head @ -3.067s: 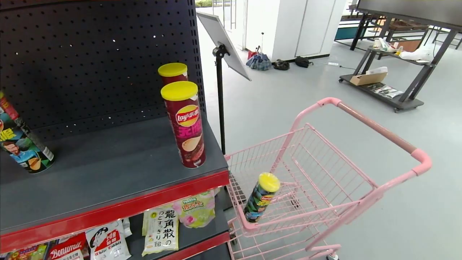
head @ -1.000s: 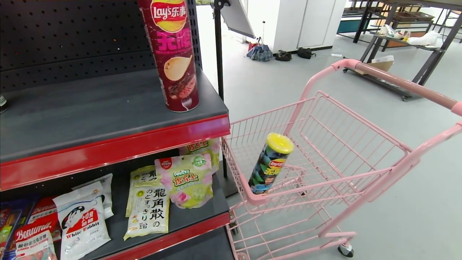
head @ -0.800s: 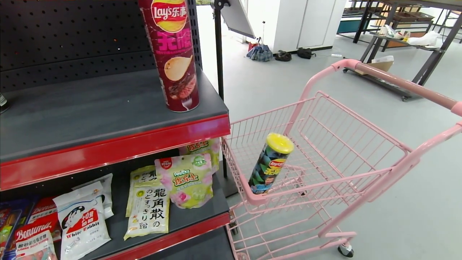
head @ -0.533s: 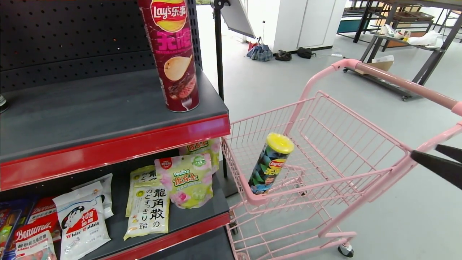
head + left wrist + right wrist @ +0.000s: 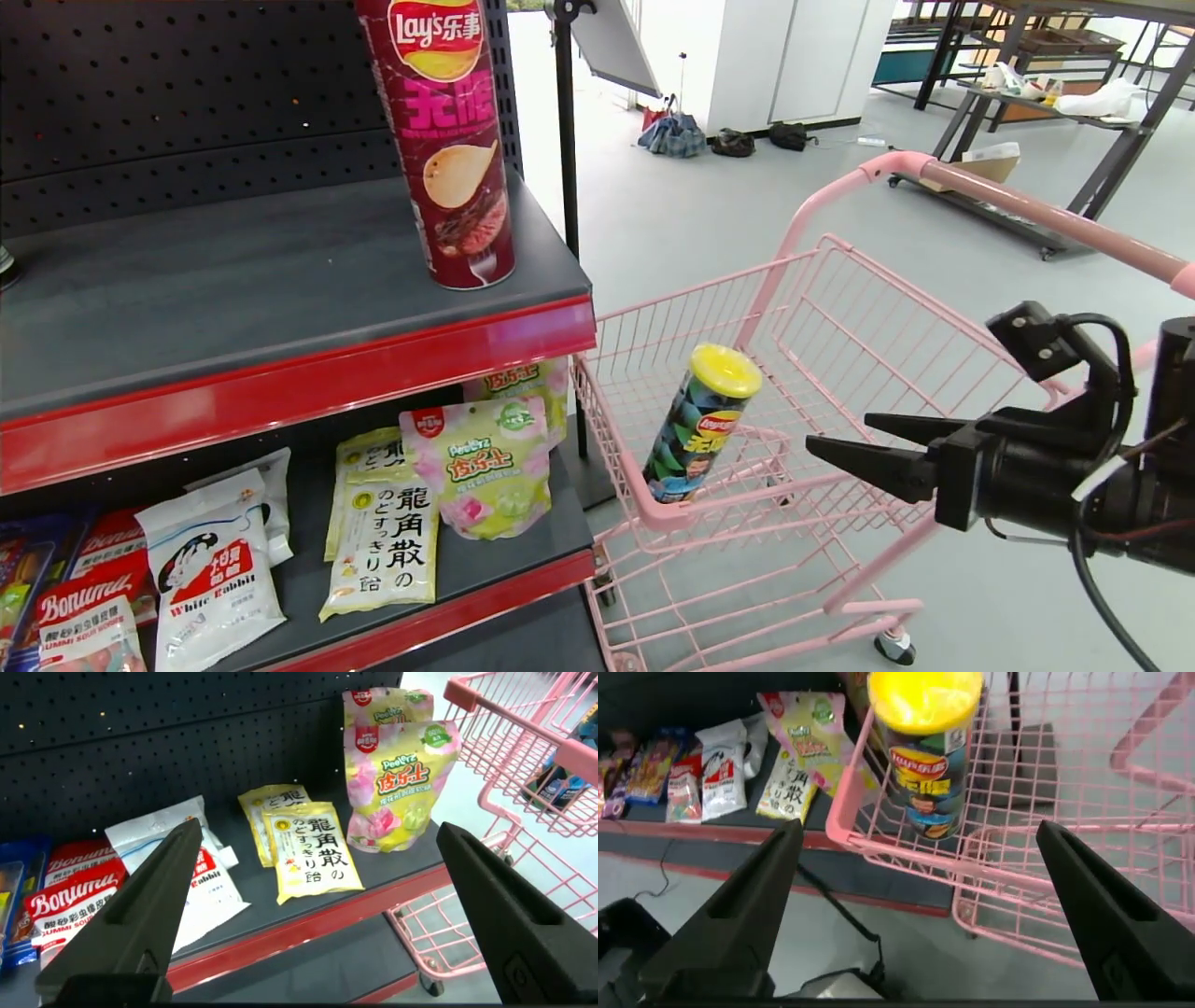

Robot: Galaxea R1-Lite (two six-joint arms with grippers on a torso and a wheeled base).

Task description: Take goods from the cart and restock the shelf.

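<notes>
Head view first: my right pincer [image 5: 837,430] has come in from the right edge within the last half second and now reaches out over the pink cart [image 5: 1018,209], its tips level with the yellow-lidded can [image 5: 702,434] but well short of it. The jaws are spread wide and carry nothing. Before that the whole picture had dropped lower, so that was the camera moving. The goods themselves have not stirred.

The can sits where it was, in the basket's corner nearest the shelf [image 5: 280,280], tilted. I think it leans on the wire wall there, though the mesh makes that hard to confirm. In the right wrist view its lid and body lie dead ahead between my spread fingers, so the line-up looks good to me.

My left pincer [image 5: 318,829] is released too, parked facing the snack bags [image 5: 308,845] on the lower shelf.

So the pick is only at the approach. Nothing is grasped, and the upper shelf has bare room beside the tall red can [image 5: 453,159] for this one
</notes>
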